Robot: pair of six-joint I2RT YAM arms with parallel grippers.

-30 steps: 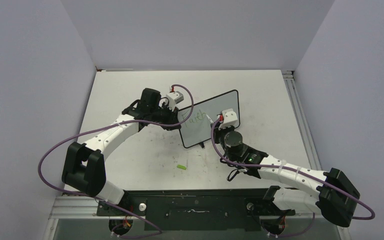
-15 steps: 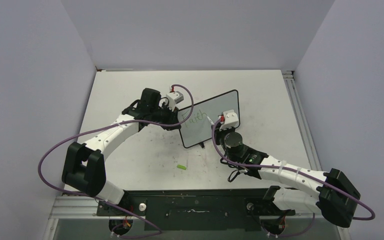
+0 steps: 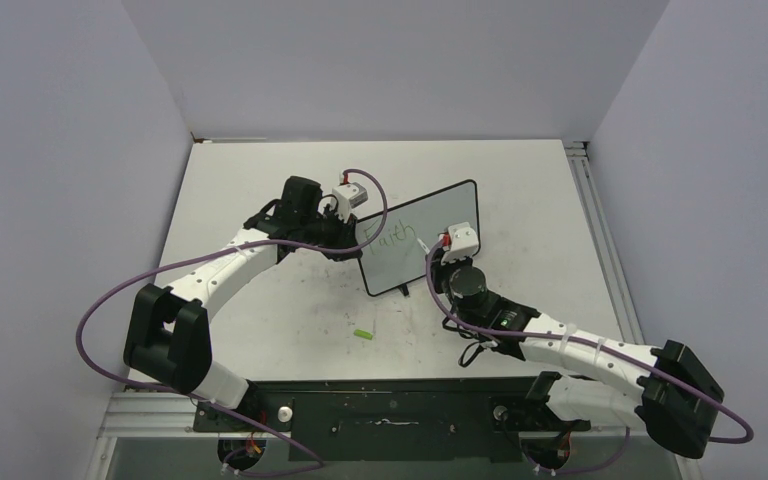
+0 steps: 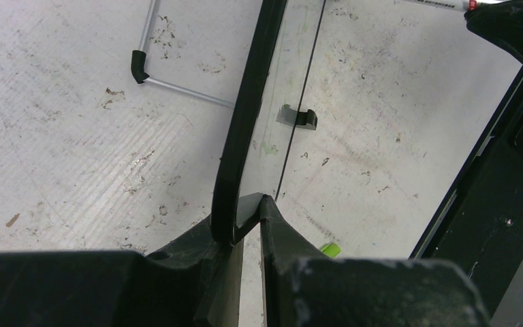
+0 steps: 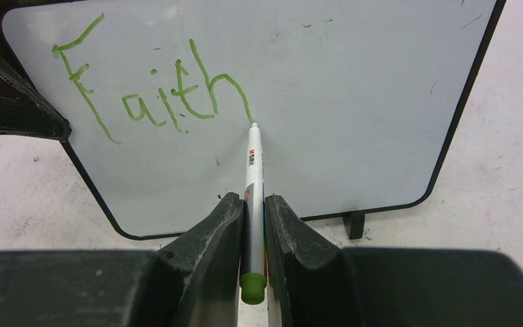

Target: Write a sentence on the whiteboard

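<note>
Scuffed white tabletop (image 3: 520, 180). The whiteboard (image 3: 397, 268) stands upright on its feet around mid-table. A small green piece (image 3: 363, 334) lies loose nearer the arm bases, apart from the board.

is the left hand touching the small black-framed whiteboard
Touching. The left wrist view shows the left hand closed on the small rectangular black-framed whiteboard, a finger pressed against each side.

Plain pale lilac walls (image 3: 390, 60) enclose a scuffed white tabletop (image 3: 525, 180) on three sides under even light.
</note>
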